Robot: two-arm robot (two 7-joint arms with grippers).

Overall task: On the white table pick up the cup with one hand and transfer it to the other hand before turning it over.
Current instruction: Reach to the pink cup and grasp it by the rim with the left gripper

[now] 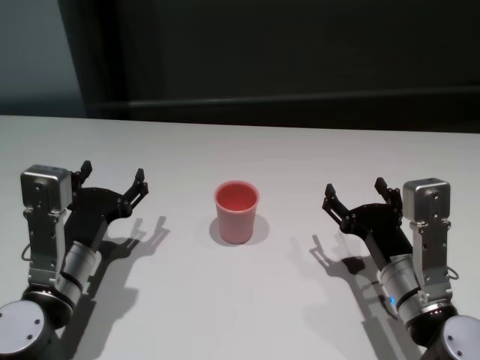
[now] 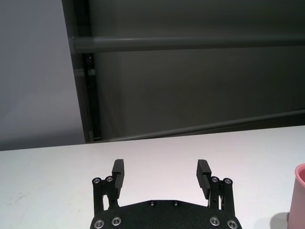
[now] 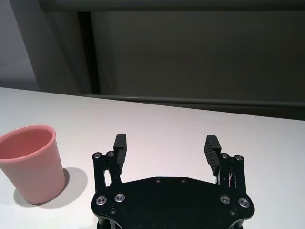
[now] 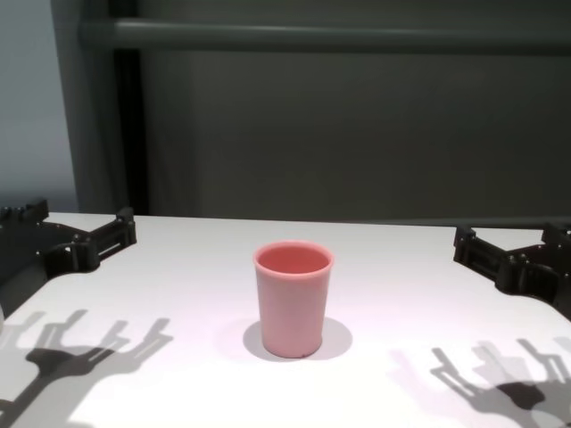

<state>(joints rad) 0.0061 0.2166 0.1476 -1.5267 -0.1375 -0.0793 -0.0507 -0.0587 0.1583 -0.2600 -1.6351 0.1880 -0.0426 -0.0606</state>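
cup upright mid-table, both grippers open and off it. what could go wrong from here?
1. The cup is light-looking, tapered and stands free on the table; a finger of the left gripper or right gripper clipping the rim could tip it.
2. Smooth tapered walls: it may slip during the handover.
3. Both grippers must meet around one small cup, so fingers may collide.

White table (image 1: 300, 157) w/ upright pink cup (image 1: 237, 212)
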